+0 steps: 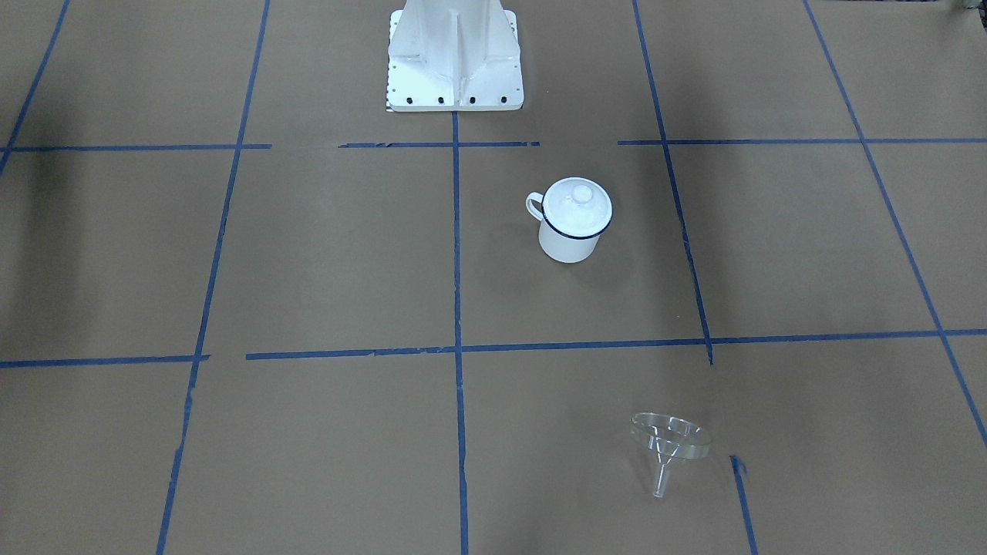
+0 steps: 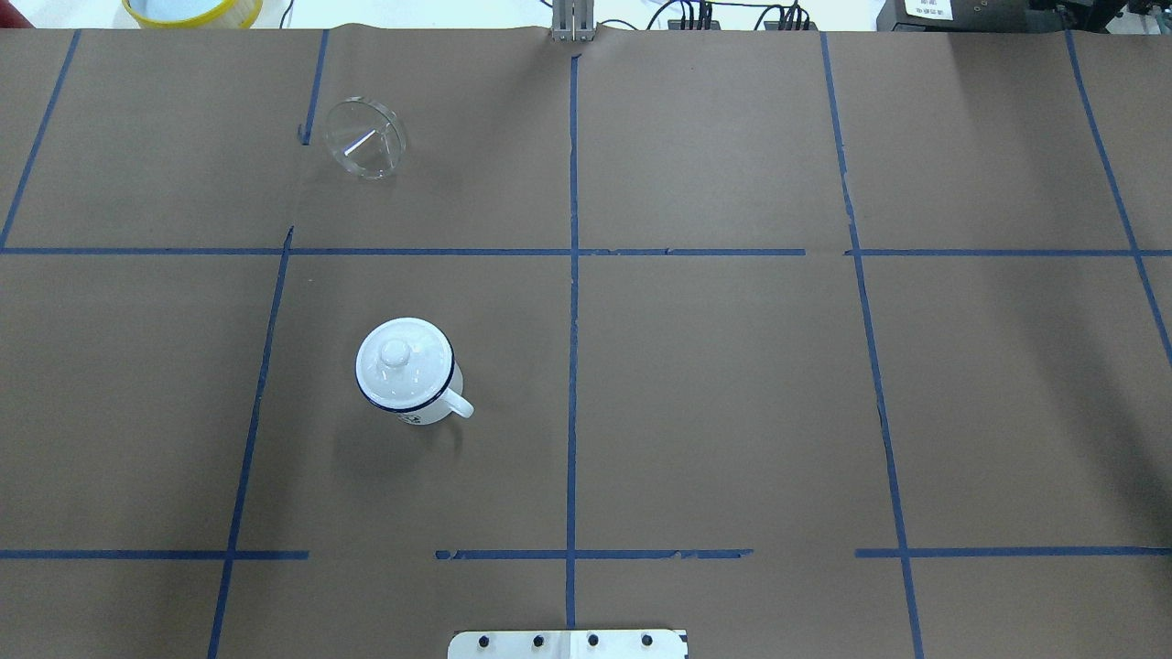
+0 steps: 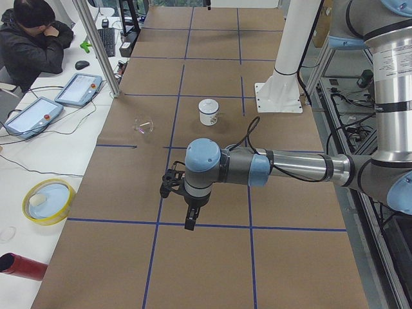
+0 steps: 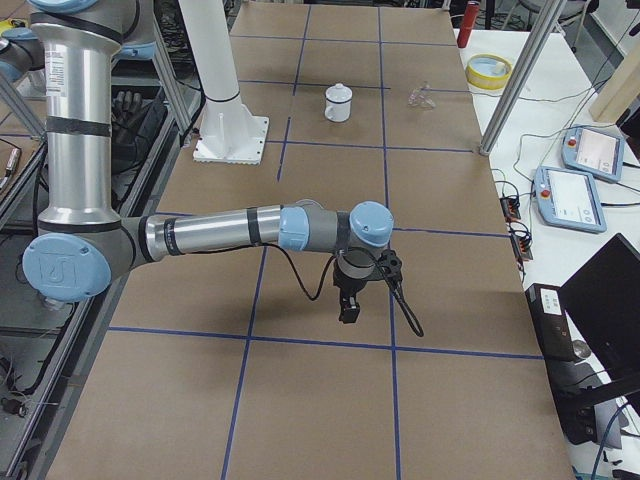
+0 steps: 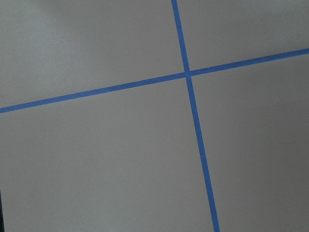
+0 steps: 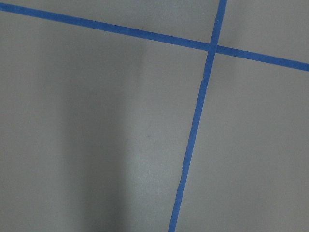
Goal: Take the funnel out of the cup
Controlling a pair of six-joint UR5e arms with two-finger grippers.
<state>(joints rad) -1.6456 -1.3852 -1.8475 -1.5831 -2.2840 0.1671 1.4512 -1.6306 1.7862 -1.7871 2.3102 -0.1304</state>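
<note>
Left gripper [image 3: 190,222], big and close in the left side view, hangs above the brown paper touching nothing, and honestly I can't tell if its jaws are apart or together. Same deal for the right gripper [image 4: 347,312]. The funnel [image 2: 366,139], clear plastic, lies tipped on its side on the table [image 2: 732,412], out of the cup [image 2: 407,375], roughly 12 o'clock from it overhead, well apart. The cup's glossy white enamel with a dark blue rim, and a round knobbed lid [image 2: 399,359] sits on it.

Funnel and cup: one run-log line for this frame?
funnel: out of cup, on its side on table | cup: upright, lid on | left gripper, right gripper: far from both, open/shut unclear
</note>
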